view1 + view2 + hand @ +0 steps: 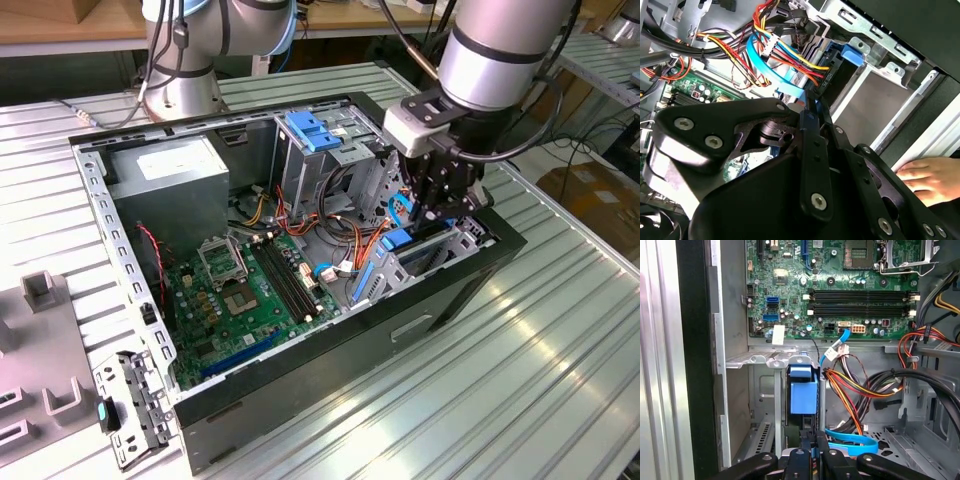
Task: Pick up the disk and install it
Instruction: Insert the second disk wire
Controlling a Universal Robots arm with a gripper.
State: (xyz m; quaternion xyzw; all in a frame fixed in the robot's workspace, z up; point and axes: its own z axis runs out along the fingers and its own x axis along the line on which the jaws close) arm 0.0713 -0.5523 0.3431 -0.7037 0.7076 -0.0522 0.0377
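So the disk, a flat drive in blue plastic carrier rails [803,395], is standing on edge in the drive bay of the open black computer case [440,290], near the green motherboard [840,285]. The gripper [813,447] has its fingers clamped on its edge. Looks mostly seated; letting go remains.

We see bright, even light from above. Glare streaks lie on the ribbed metal table [560,380]. Inside the computer case [300,400] the shadows are soft. In the second wrist view the near black gripper [810,112] looks slightly blurred.
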